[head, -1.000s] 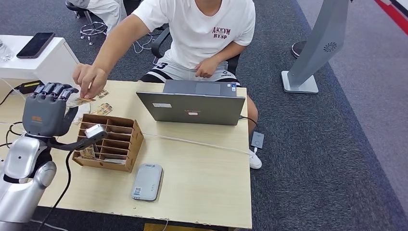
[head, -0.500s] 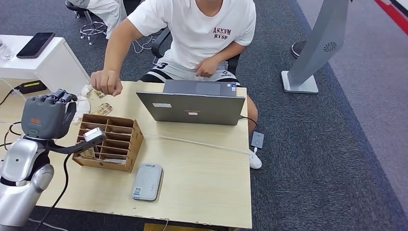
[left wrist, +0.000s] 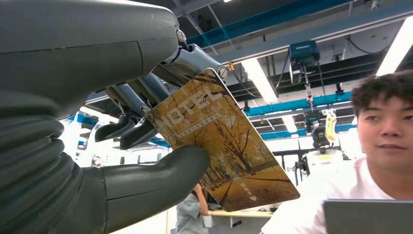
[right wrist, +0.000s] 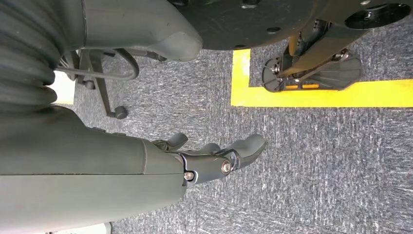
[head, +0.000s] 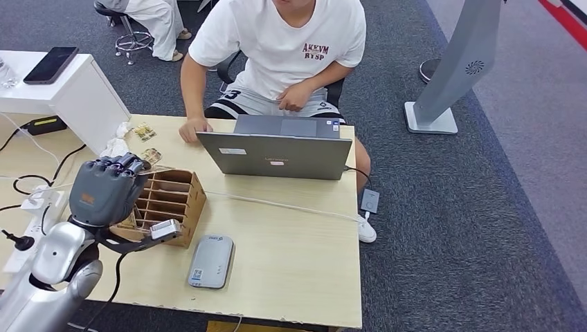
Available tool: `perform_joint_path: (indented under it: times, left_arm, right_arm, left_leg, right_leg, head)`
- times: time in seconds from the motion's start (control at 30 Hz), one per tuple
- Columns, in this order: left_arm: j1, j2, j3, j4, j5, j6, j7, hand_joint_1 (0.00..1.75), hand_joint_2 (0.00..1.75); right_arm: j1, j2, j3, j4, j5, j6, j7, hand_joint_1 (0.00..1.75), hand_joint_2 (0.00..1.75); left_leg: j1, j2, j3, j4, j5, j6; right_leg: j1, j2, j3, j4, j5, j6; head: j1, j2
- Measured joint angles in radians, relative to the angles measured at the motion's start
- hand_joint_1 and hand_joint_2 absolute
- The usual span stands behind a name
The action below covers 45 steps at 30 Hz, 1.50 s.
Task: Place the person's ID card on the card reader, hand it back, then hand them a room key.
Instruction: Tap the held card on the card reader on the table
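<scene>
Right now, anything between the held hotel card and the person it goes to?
Partly. The left hand holds the hotel card above the wooden organizer. The open laptop stands in front of the person, whose hand rests beside it; toward that hand, nothing visible blocks.

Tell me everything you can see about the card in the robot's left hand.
The card is a thin, flat rectangle with rounded corners, printed with a golden autumn scene of trees and the word HOTEL in pale letters, plus smaller text too fine to read. It looks like glossy plastic and undamaged. The left hand pinches it at one end, thumb on the printed face, darker fingers behind. The rest sticks out free and tilted, touching nothing else.
</scene>
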Motion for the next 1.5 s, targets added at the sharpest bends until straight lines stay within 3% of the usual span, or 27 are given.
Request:
perform_joint_path:
  times: [0.17,0.37,0.77,1.07,1.5]
  left_arm:
    - [0.018,-0.024,-0.122,-0.043,-0.085,-0.028,0.069,1.75,1.75]
    - [0.047,-0.019,-0.219,-0.049,-0.117,-0.161,0.149,1.75,1.75]
    - [0.092,0.046,-0.296,-0.036,-0.091,-0.368,0.203,1.75,1.75]
    - [0.134,0.089,-0.319,-0.035,-0.081,-0.401,0.209,1.75,1.75]
    - [0.168,0.089,-0.368,-0.011,-0.112,-0.379,0.195,1.75,1.75]
  right_arm:
    - [0.019,0.004,-0.001,0.0,0.019,-0.012,-0.01,0.0,1.75]
    - [0.032,0.012,-0.011,0.001,0.035,-0.019,0.005,0.0,1.75]
    - [0.032,0.021,-0.032,0.004,0.04,-0.036,0.025,0.0,1.75]
    - [0.032,0.024,-0.044,0.006,0.044,-0.043,0.035,0.0,1.75]
    - [0.033,0.025,-0.044,0.006,0.072,-0.043,0.046,0.0,1.75]
  left_leg:
    - [0.0,0.0,-0.001,0.0,0.0,0.0]
    - [0.0,0.0,-0.001,0.0,0.0,0.0]
    - [0.001,0.0,-0.002,0.0,0.0,0.0]
    - [0.001,-0.001,-0.002,0.0,0.0,0.0]
    - [0.001,-0.002,-0.002,0.0,0.0,0.0]
  right_leg:
    - [0.0,0.0,0.0,0.0,0.0,0.0]
    - [0.0,0.0,0.0,0.0,0.0,0.0]
    - [0.001,0.0,0.0,0.0,0.0,0.0]
    - [0.001,-0.001,0.0,0.0,0.0,0.0]
    - [0.001,-0.002,0.001,0.0,0.0,0.0]
  head:
    - [0.001,0.0]
    - [0.002,0.0]
    - [0.002,0.0]
    - [0.002,0.0]
    - [0.002,0.0]
